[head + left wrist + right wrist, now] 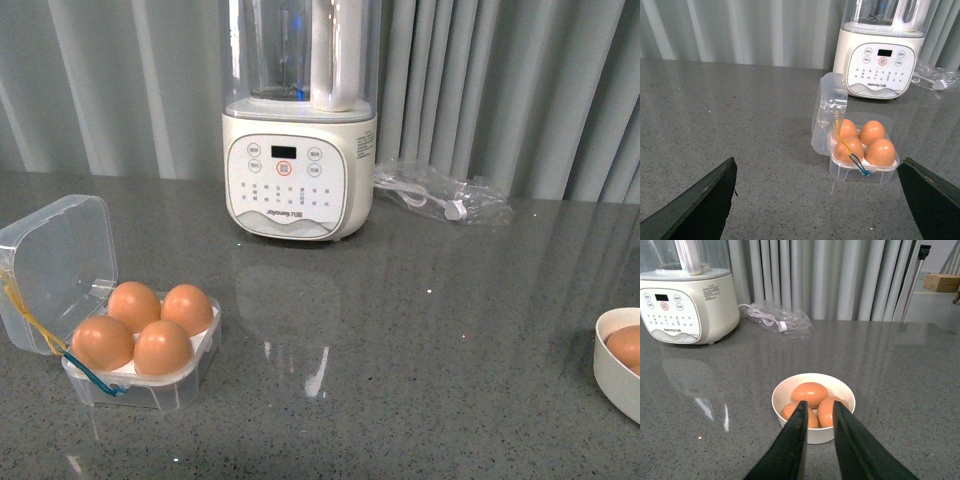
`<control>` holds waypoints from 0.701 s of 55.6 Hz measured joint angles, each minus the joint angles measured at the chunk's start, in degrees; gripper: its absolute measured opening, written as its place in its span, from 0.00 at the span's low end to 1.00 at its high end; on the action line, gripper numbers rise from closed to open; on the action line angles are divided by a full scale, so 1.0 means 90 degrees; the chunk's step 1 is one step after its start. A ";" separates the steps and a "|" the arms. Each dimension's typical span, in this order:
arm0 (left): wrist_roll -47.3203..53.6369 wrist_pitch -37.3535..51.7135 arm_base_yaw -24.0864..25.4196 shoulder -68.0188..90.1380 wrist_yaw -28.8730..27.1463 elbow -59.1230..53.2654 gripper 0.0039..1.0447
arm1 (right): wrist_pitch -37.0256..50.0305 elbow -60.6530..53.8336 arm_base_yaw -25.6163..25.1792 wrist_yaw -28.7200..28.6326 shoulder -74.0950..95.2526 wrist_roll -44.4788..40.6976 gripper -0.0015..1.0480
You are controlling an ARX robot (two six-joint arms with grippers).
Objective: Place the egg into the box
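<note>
The clear box (150, 388) stands at the front left with its lid (55, 260) swung open. Several orange-brown eggs (163, 346) fill its white tray. Yellow and blue bands hang at its corner. It also shows in the left wrist view (860, 172), ahead of my left gripper (817, 200), which is wide open, empty and short of it. Three more eggs (810, 394) lie in a round white bowl (812, 375). My right gripper (819, 407) is partly open and empty, its tips just before the bowl's near rim. Neither arm shows in the front view.
A cream blender (300, 120) stands at the back centre. A clear bag with a white cable (445, 195) lies to its right. The bowl (612, 375) sits at the right edge of the front view. Grey curtains hang behind the grey stone table (400, 330).
</note>
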 joint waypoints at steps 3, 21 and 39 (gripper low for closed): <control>0.0000 0.0000 0.0000 0.0000 0.0000 0.0000 0.94 | 0.0000 0.0000 0.0000 0.0000 0.0000 0.0000 0.38; 0.0000 0.0000 0.0000 0.0000 0.0000 0.0000 0.94 | 0.0000 0.0000 0.0000 0.0000 0.0000 0.0000 0.90; -0.0002 0.0000 0.0000 0.0000 0.0000 0.0000 0.94 | 0.0000 0.0000 0.0000 0.0000 0.0000 0.0002 0.93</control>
